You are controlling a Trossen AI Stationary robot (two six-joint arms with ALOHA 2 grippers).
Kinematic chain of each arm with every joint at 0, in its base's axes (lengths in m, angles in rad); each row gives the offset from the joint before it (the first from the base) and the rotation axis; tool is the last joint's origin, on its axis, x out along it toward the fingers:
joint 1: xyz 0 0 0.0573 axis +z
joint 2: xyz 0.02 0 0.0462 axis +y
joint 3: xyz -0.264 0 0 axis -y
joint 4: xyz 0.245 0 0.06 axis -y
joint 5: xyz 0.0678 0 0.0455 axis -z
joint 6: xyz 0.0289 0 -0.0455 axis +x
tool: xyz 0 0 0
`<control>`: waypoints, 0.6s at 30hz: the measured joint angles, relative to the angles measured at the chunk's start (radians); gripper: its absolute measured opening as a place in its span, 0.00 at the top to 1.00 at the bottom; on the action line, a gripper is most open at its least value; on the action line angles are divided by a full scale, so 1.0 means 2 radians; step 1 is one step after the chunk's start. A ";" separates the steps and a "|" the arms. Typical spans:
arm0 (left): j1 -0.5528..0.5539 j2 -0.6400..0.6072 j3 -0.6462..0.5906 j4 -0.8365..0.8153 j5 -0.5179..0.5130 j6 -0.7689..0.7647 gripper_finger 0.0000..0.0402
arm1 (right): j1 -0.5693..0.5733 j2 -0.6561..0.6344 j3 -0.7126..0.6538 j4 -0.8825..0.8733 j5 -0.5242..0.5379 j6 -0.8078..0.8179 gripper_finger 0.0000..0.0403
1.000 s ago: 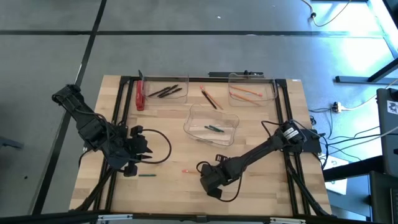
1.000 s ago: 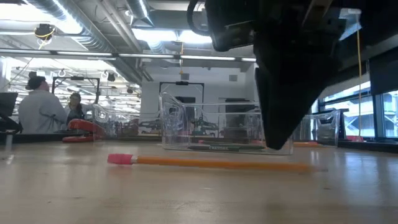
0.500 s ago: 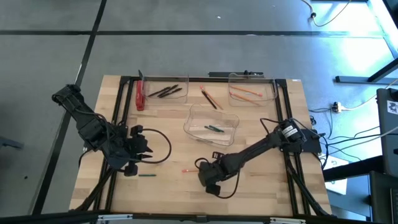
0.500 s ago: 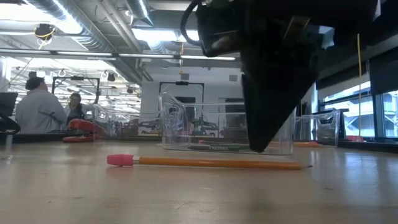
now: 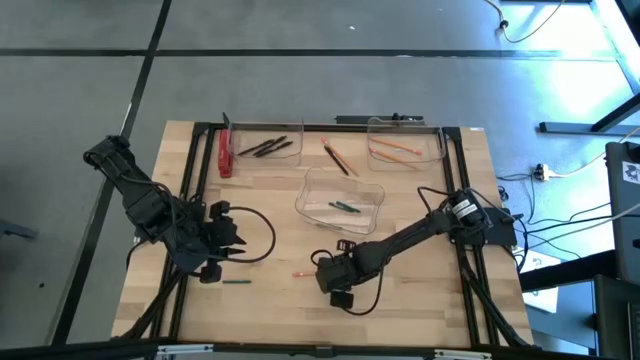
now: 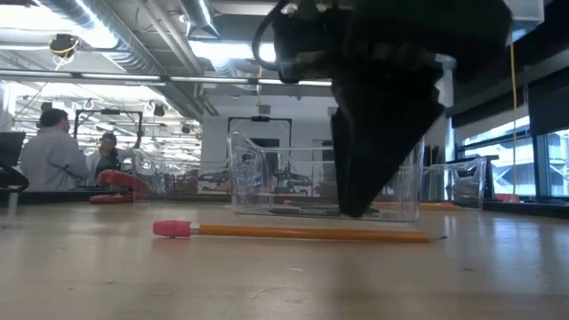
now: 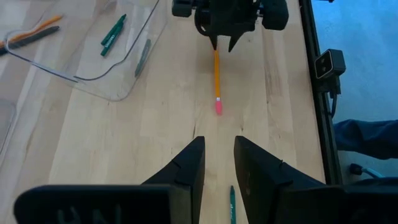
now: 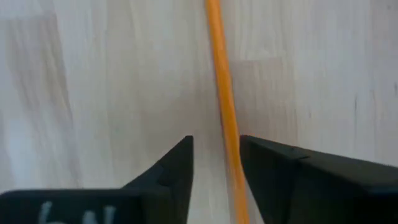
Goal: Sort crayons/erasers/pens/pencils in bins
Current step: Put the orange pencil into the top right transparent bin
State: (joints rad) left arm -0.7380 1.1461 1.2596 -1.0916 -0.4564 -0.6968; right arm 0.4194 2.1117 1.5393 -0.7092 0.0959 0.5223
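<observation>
An orange pencil [image 5: 306, 273] with a pink end [image 7: 218, 107] lies flat on the wood. My right gripper [image 5: 326, 272] is open low over the pencil's other end; in the right wrist view the pencil [image 8: 225, 118] runs between the two fingers, nearer one of them. My left gripper [image 7: 219, 146] is open near the table's left, with nothing between its fingers. A green crayon [image 7: 232, 205] lies on the table below it. Three clear bins stand farther back: one with black pens [image 5: 265, 147], one with green crayons [image 5: 343, 207], one with pencils [image 5: 398, 150].
A pencil and a dark pen [image 5: 338, 158] lie loose between the two far bins. A red object [image 5: 225, 155] lies beside the pen bin. A black frame [image 5: 462, 190] borders the table. People sit in the room behind [image 6: 58, 156].
My right gripper has moved toward the table's left and slightly toward its far edge, along the pencil. The pencil has stayed flat where it was.
</observation>
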 joint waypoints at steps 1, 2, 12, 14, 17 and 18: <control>0.000 0.000 0.000 0.000 0.000 0.000 0.80 | 0.000 0.000 -0.004 0.002 0.002 -0.002 0.65; 0.000 0.000 0.000 0.000 0.000 0.000 0.80 | 0.000 0.000 -0.009 0.007 0.007 -0.001 0.63; 0.000 0.000 0.000 0.000 0.000 0.000 0.80 | -0.007 -0.003 -0.046 0.032 0.012 -0.003 0.56; 0.000 0.000 0.000 0.000 0.000 0.000 0.80 | -0.009 -0.004 -0.053 0.039 0.004 -0.004 0.56; 0.000 0.000 0.000 0.000 0.000 0.000 0.80 | -0.009 -0.005 -0.058 0.043 0.002 -0.006 0.56; 0.000 0.000 0.000 0.000 0.000 -0.001 0.80 | -0.009 -0.005 -0.059 0.043 0.002 -0.007 0.57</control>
State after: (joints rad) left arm -0.7381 1.1465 1.2596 -1.0916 -0.4568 -0.6986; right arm 0.4011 2.1020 1.4220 -0.6224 0.0999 0.5081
